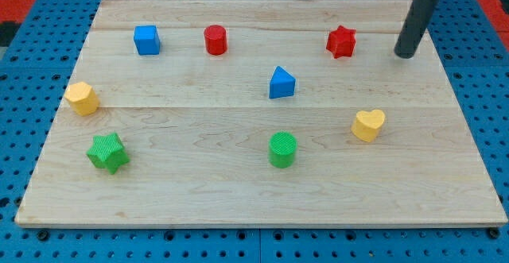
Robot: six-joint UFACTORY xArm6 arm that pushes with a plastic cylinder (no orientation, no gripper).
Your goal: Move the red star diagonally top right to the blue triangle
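Note:
The red star [341, 41] lies near the view's top right of the wooden board [199, 191]. The blue triangle [281, 83] sits below and to the left of it, near the board's middle. My tip [406, 55] rests on the board to the right of the red star, about a block's width or more away, not touching it. The dark rod rises from the tip toward the view's top right corner.
A blue cube [147, 40] and a red cylinder [215, 40] are at the top left. A yellow hexagon [82, 98] and a green star [107, 152] are at the left. A green cylinder [282, 149] and a yellow heart [368, 125] lie toward the bottom.

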